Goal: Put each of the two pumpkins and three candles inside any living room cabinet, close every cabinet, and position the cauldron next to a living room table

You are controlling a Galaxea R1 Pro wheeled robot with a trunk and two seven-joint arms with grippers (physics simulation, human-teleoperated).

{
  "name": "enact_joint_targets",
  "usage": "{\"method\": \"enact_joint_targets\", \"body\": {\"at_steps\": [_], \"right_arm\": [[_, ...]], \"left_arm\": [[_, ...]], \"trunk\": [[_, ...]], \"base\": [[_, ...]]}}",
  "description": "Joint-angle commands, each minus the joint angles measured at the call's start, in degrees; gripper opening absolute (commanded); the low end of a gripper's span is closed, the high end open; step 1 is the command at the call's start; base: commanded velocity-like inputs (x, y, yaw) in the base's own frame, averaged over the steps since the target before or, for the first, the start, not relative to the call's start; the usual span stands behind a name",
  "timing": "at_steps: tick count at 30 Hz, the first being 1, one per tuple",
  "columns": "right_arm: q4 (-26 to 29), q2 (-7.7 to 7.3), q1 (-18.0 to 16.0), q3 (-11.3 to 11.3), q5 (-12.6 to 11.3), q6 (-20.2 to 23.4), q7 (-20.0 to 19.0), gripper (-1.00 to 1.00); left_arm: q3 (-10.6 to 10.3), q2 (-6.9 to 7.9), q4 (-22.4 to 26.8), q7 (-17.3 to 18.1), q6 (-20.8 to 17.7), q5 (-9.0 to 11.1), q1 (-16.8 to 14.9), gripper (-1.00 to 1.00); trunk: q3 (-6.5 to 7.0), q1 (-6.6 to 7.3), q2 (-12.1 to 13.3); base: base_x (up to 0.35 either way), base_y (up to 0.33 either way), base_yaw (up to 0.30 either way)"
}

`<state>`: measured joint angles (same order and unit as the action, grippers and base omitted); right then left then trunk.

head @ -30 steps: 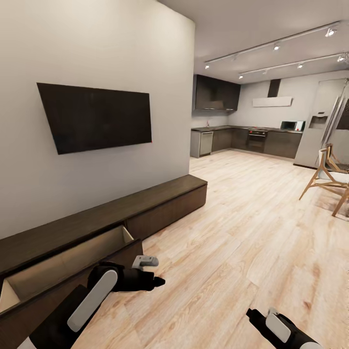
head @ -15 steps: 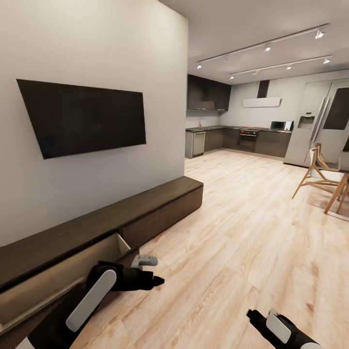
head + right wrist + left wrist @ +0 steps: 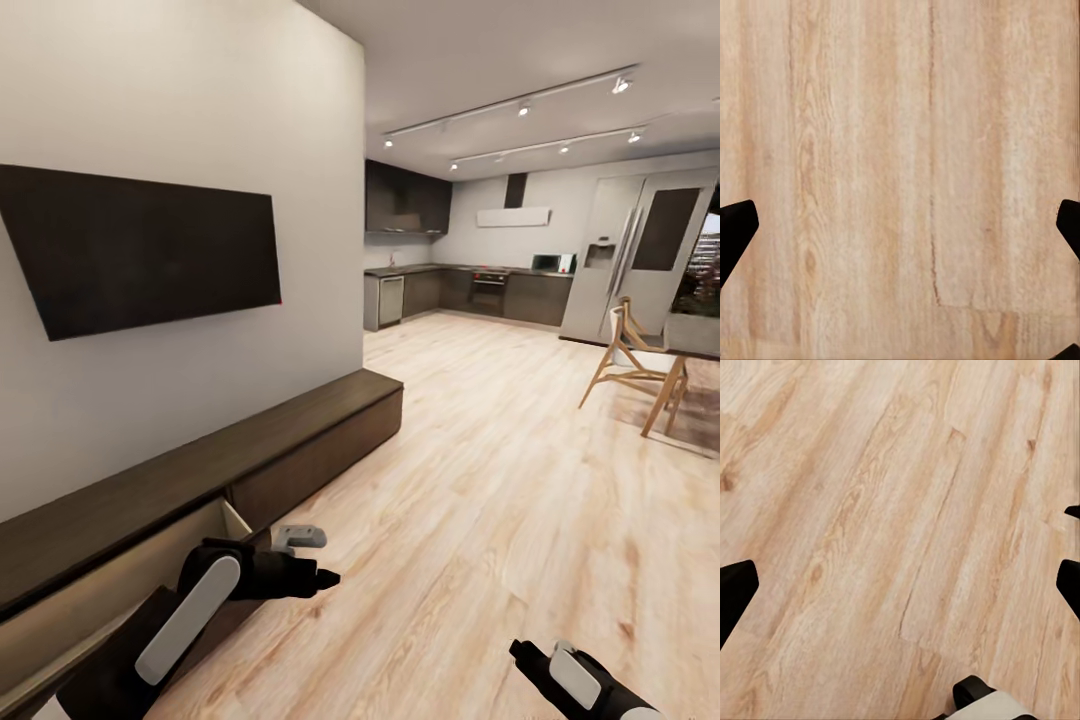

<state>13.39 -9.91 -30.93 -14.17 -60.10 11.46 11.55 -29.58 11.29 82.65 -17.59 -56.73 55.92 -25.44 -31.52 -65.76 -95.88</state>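
Now the cabinet (image 3: 250,455) runs along the left wall, its near drawer (image 3: 120,570) open. Both pincers, left (image 3: 900,577) and right (image 3: 900,225), hang spread, empty; best fetch pumpkins before closing it.

Floor (image 3: 520,480): pale wood planks, visible grain and knots, satin sheen. Cabinet (image 3: 300,440): dark brown wood, matt; pale wood drawer interior. Television (image 3: 140,245): black, smooth, matt. Chair (image 3: 625,360): light bare wood. Wall (image 3: 170,90): white, smooth, matt.
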Motion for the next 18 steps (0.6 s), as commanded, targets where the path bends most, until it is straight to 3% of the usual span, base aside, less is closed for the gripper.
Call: {"method": "enact_joint_targets", "body": {"at_steps": [1,18], "right_arm": [[0.15,-0.04,-0.02,-0.42,-0.36,0.24,0.40,1.00],[0.05,-0.09,-0.03,-0.42,-0.45,0.21,0.40,1.00]], "left_arm": [[-0.13,0.05,0.10,-0.60,-0.05,0.60,-0.05,1.00],[-0.63,-0.09,0.79,-0.63,-0.05,0.60,-0.05,1.00]], "trunk": [[0.01,0.00,-0.03],[1.28,0.00,-0.03]], "base": [[0.005,0.001,-0.216],[0.001,0.000,-0.217]]}}
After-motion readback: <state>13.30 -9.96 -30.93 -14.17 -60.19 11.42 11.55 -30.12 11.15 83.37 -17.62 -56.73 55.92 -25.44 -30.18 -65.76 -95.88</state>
